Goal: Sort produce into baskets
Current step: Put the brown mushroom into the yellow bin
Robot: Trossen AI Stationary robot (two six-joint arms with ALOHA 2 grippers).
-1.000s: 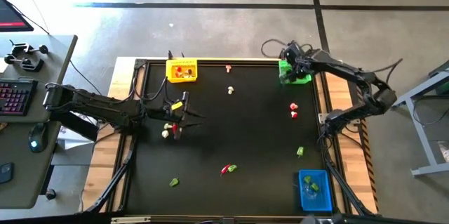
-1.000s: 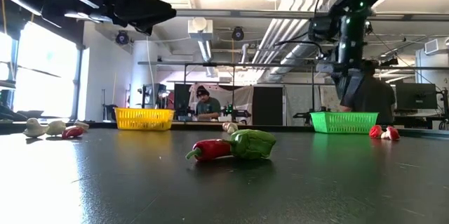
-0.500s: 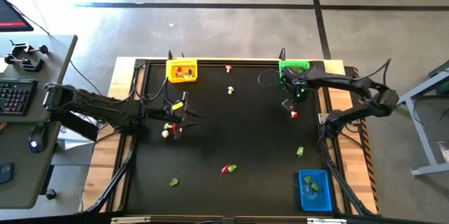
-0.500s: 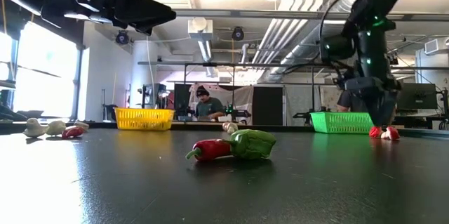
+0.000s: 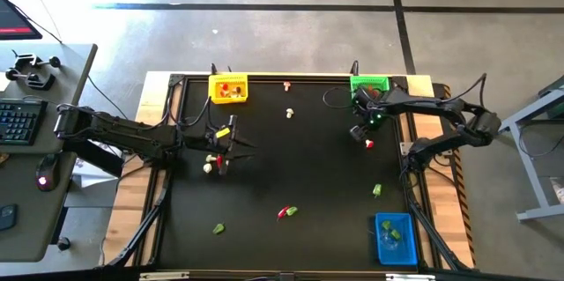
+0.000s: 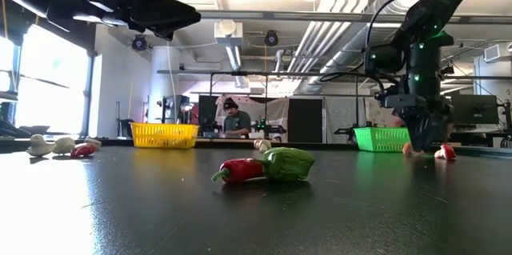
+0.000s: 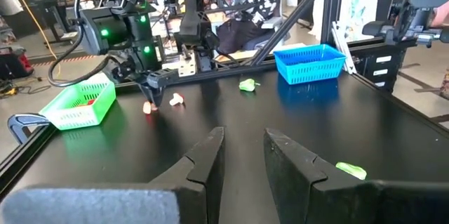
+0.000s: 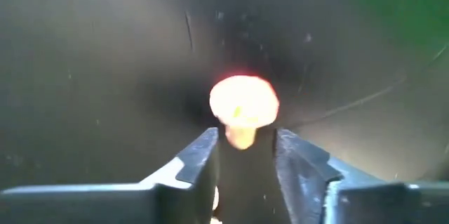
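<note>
Now your right gripper (image 8: 242,157) straddles a red-capped mushroom piece (image 8: 243,108) on the desk (image 5: 291,158) — jaws partly open, not yet clamped — so pinch, then lift.

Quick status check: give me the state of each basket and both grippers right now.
Yellow basket: upright, red pieces inside.
Green basket: upright, a red piece inside in the left wrist view.
Blue basket: upright, green pieces inside.
Right gripper: low over the table, jaws around a red-capped mushroom.
Left gripper: open, empty, above the table's left side.
</note>
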